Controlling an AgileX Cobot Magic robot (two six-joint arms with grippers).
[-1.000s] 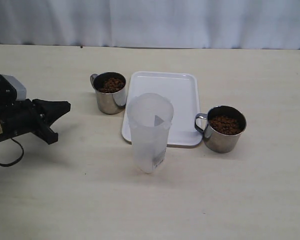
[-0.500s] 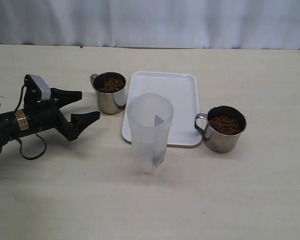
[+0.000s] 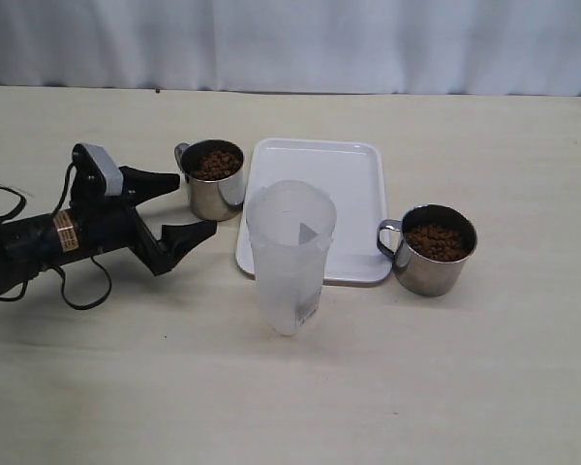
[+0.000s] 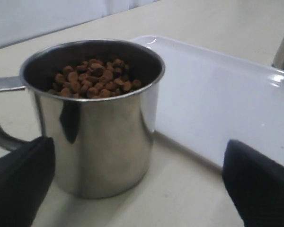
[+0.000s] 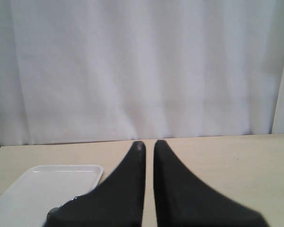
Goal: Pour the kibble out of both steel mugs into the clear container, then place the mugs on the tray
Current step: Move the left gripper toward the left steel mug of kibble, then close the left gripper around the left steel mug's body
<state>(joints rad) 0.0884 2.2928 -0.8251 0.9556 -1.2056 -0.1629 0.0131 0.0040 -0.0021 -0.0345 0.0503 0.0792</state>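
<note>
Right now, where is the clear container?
In the exterior view the clear container stands upright near the middle, in front of the near left corner of the tray, between the left mug farther back and the right mug on its right.

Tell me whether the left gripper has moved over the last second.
Yes. In the exterior view the left gripper has travelled right, from the left edge up to the steel mug left of the tray, its jaws now open.

We see our black left arm (image 3: 19, 247) carrying a grey camera block (image 3: 97, 167), a small orange label (image 3: 66, 232), looping black cables (image 3: 79, 307) and tapered black jaws.
</note>
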